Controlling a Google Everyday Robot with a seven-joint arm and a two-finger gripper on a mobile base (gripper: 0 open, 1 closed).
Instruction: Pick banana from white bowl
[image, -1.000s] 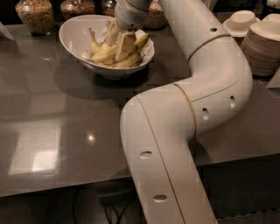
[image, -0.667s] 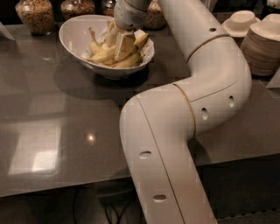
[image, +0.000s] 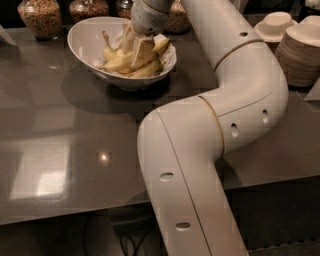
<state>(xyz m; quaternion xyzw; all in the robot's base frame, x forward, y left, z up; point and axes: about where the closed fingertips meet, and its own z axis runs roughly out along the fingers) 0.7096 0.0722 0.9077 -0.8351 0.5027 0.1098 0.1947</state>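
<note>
Grasp step: the gripper (image: 136, 49) sits on the banana (image: 149, 69) in the white bowl (image: 86, 36) near the tabletop's (image: 75, 150) far edge, closure not discernible; next, confirm a firm hold and lift vertically.

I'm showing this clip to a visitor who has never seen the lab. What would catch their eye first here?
The big white arm fills the foreground, bending up from the bottom edge across the dark table. Its claw is down inside the white bowl at the top left, among a pile of yellow bananas. At the far right sit stacked plates.
</note>
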